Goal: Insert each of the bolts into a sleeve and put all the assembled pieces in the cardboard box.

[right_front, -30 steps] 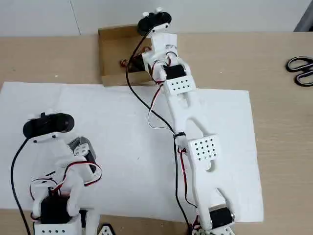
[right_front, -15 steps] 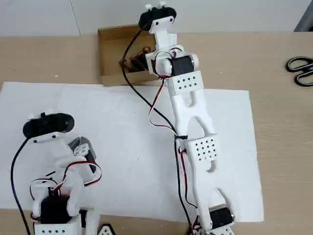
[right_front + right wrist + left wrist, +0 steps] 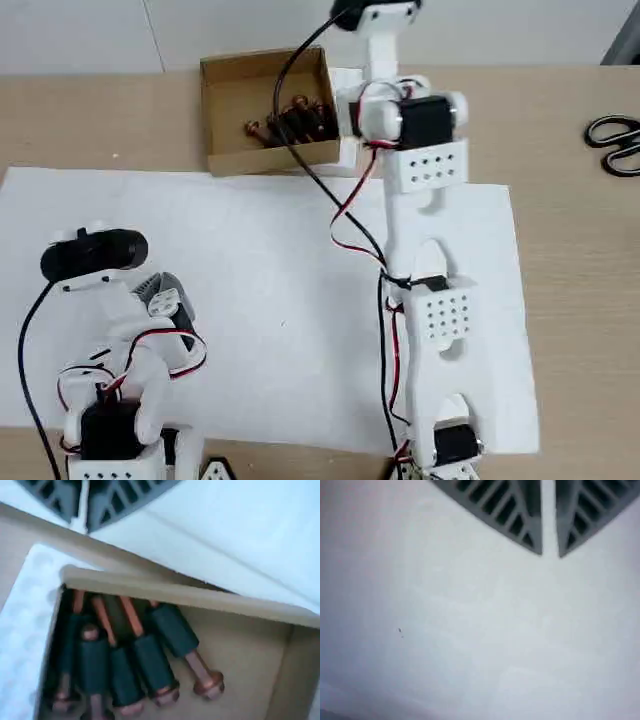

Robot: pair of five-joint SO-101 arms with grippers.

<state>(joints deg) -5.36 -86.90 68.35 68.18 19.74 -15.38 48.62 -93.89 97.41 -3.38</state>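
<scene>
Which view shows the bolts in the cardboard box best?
The right wrist view: the bolts lie close, side by side in dark sleeves. The high view shows them small, crossed by a cable. The left wrist view faces paper.

Ahead of right gripper (image 3: 84, 529) jaws, cardboard box (image 3: 240, 645) showed brown, matt, fibrous board. Inside it, bolts (image 3: 202, 677) showed copper-toned metal with slight sheen; sleeves (image 3: 172, 630) looked dark, matt, smooth. Under left gripper (image 3: 550, 554) jaws, paper sheet (image 3: 470, 630) appeared white, matt, smooth.

Sleeved copper bolts (image 3: 145, 665), perhaps five, in cardboard box (image 3: 232, 75)
</scene>
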